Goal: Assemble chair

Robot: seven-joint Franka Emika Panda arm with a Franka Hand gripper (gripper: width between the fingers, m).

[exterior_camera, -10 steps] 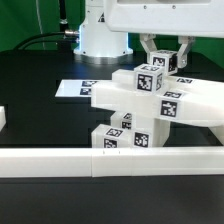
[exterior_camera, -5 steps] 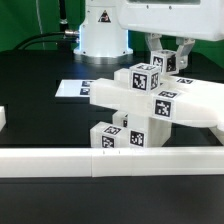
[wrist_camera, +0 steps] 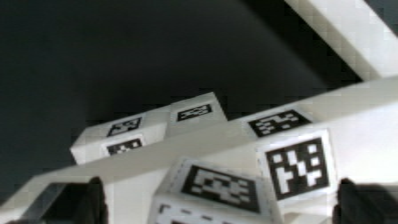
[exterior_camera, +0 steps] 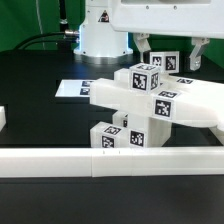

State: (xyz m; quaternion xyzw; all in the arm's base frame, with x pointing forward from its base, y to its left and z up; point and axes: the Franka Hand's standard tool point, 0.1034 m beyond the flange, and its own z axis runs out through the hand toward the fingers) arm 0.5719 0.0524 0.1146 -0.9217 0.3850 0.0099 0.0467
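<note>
Jaws of the gripper point(exterior_camera: 171, 55) stand wide apart, holding nothing, one finger on each side of the chair's point(exterior_camera: 150, 105) topmost tagged cube. Directly beneath the gripper, the chair rests on the black table point(exterior_camera: 40, 85), just behind the low white border wall point(exterior_camera: 110, 160). Its long flat panel runs across the exterior view, tilting slightly downward toward that view's right.

A matte black worktop point(exterior_camera: 40, 85) fills the scene; a low white border wall point(exterior_camera: 110, 160) crosses at 6 o'clock.
</note>
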